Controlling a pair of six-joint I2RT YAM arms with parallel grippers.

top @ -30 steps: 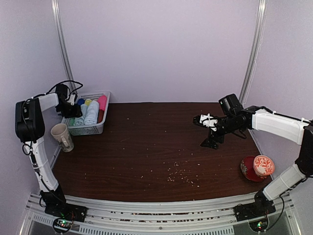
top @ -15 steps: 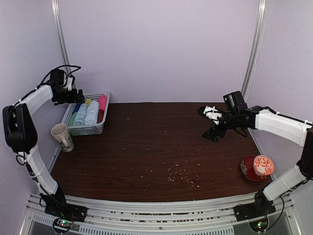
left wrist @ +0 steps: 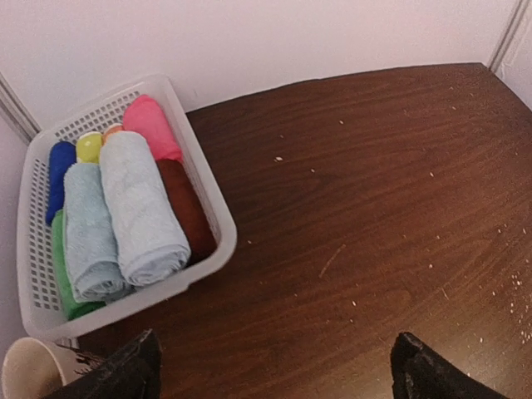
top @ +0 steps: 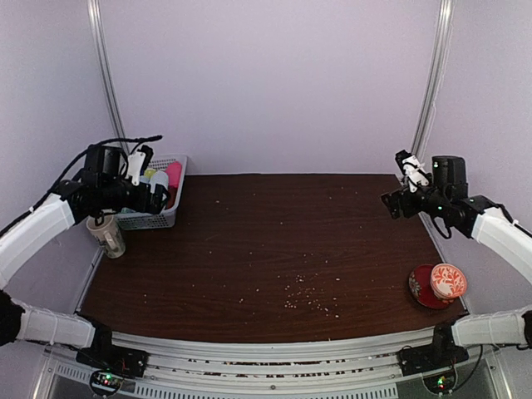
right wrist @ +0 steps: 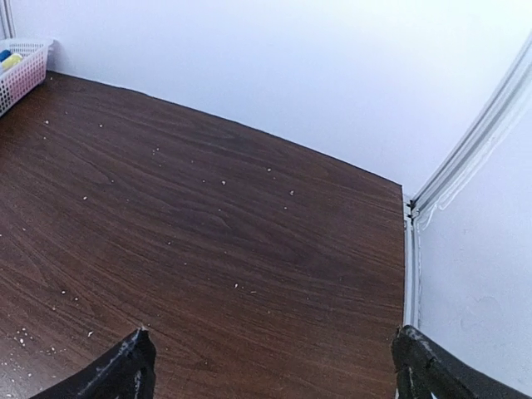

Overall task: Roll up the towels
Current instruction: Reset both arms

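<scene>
Two towels (left wrist: 116, 220), both pale blue and both rolled, lie side by side and touching in the one white basket (left wrist: 218, 218) at the far left corner of the counter (top: 274, 241), their lengths running from the basket's far wall towards its near one; around them I count six brighter rolls, one bright blue (left wrist: 60, 170), one yellow (left wrist: 89, 147), one orange, one pink (left wrist: 151, 125), one green (left wrist: 60, 278) and one dark red (left wrist: 187, 208), the green partly beneath the left towel. One pale cup (top: 106, 234) stands just beside the basket's near end. The left tool (left wrist: 274, 378) hangs near the basket, its two fingers spread wide with nothing between them. Many pale crumbs (top: 303, 295) speckle the middle of the dark wood. Further right, the right tool (right wrist: 274, 374) is raised over the far right part of the counter, likewise wide and holding nothing. At the near right edge sits one red dish (top: 422, 288) bearing one patterned bowl (top: 449, 280)
</scene>
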